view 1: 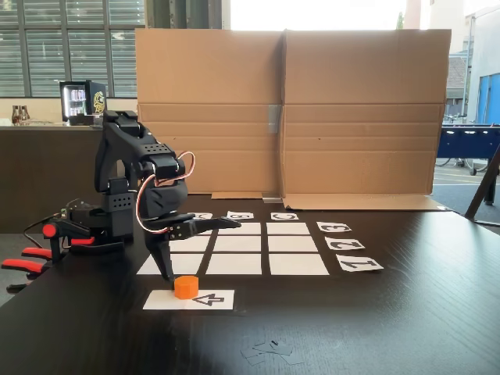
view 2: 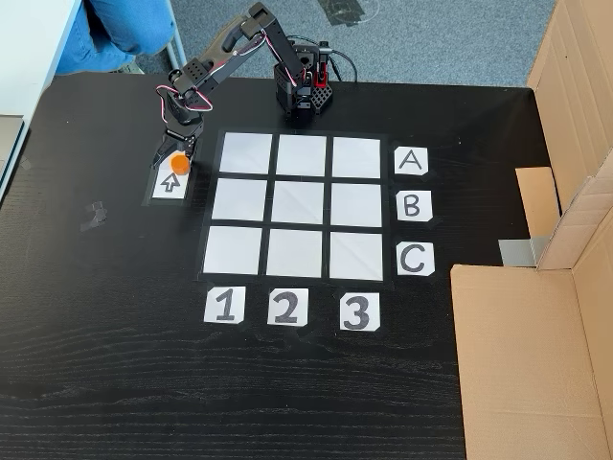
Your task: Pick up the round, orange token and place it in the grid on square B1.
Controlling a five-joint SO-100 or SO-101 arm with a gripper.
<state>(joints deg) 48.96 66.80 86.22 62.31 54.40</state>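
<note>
One black table [view 2: 115,364], cardboard screen [view 1: 289,109] behind, possibly windowed room

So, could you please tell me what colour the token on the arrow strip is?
Bright orange: the token shows best in the fixed view from the table's side.

Black wooden table [view 1: 406,312], cardboard screen [view 1: 289,109] behind, bright slatted windows [view 1: 70,39], perhaps grey carpet [view 2: 431,38].

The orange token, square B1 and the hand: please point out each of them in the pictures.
token [view 1: 186,287]: fixed view from the front, on its orange side face.
square B1 [view 2: 238,200]: fixed view from above, middle of the blank white paper.
hand [view 1: 167,275]: fixed view from the front, between the fingertips.
</note>
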